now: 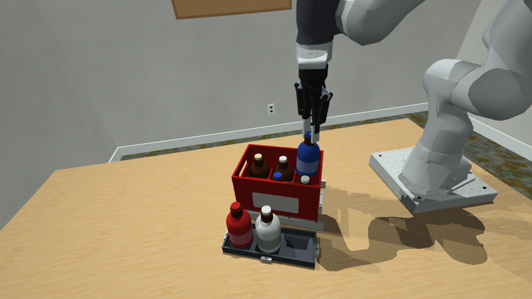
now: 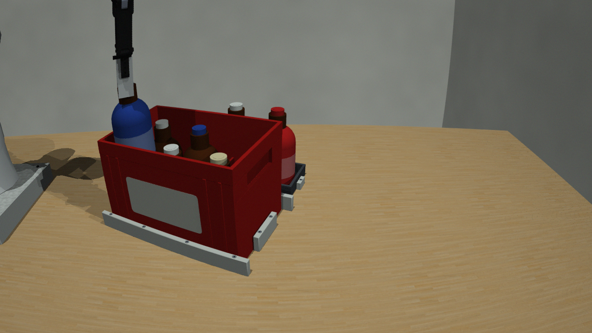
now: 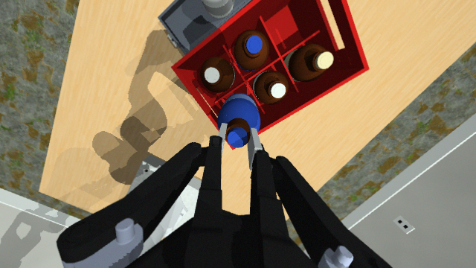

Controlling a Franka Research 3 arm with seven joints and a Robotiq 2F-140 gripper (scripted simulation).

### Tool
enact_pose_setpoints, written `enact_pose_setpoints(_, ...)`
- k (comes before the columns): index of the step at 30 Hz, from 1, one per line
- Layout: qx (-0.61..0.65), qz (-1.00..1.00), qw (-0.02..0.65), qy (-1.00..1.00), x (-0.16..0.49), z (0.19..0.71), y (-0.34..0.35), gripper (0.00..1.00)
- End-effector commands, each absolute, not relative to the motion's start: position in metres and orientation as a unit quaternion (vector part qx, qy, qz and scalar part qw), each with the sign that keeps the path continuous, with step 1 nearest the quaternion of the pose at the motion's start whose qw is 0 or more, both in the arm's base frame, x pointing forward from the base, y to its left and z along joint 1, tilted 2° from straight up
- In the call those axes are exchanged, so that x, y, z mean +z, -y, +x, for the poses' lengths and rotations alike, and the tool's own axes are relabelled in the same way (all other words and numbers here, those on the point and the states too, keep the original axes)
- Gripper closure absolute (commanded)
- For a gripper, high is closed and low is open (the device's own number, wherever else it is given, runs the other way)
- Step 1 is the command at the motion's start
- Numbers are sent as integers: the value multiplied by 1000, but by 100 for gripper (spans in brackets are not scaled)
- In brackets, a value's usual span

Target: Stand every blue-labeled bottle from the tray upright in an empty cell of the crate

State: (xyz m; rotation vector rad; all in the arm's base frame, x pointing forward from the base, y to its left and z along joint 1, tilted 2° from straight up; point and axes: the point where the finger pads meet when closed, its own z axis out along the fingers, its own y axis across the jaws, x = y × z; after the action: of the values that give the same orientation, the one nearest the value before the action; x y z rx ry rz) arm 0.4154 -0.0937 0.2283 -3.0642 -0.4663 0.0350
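Gripper [image 1: 311, 134] clamped on neck of blue-labeled bottle [image 1: 308, 158], pointing straight down, right of centre in top view. Bottle upright, lower body sunk into crate [image 1: 275, 189] at far right corner cell, upper half above rim. In wrist view, fingers flanking blue cap at frame centre. Four brown bottles seated in other cells; one cell bare. Red-labeled bottle [image 1: 239, 226] and white-labeled bottle [image 1: 267, 230] upright on tray [image 1: 297, 256], lower centre, just before crate.
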Motion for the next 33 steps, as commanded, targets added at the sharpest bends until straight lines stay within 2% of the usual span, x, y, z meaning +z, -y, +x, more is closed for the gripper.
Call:
enact_pose_setpoints(1,2,-988,18,152,230,421,95,100)
enact_pose_setpoints(33,2,-988,18,152,223,421,95,100)
